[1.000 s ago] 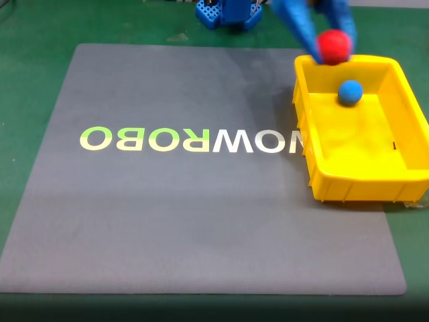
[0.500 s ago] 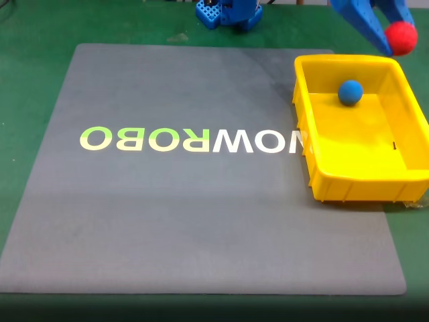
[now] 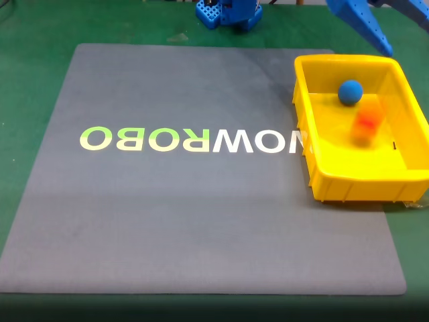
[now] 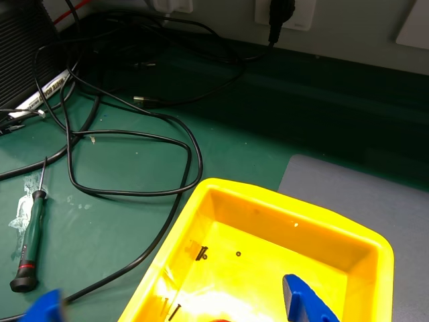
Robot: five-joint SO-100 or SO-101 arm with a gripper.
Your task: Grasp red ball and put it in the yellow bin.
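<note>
The red ball (image 3: 367, 125) is a motion-blurred red-orange smear inside the yellow bin (image 3: 305, 100), a little in front of the bin's back wall, in the fixed view. My blue gripper (image 3: 406, 30) hangs above the bin's far right corner, open with nothing between its fingers. In the wrist view the two blue fingertips (image 4: 305, 303) stand wide apart, the right one over the yellow bin (image 4: 288, 211) and the left one over the green table beside it.
A blue ball (image 3: 350, 92) rests in the bin near its back wall. The bin stands on the right edge of a grey mat (image 3: 167, 215) with ROBO lettering. The arm's blue base (image 3: 231, 12) is at the top. Black cables (image 4: 134, 141) and a screwdriver (image 4: 30, 235) lie beyond the bin.
The gripper carried the red ball rightward over the bin's far edge, then opened. The ball left the fingers and is now dropping inside the bin.
</note>
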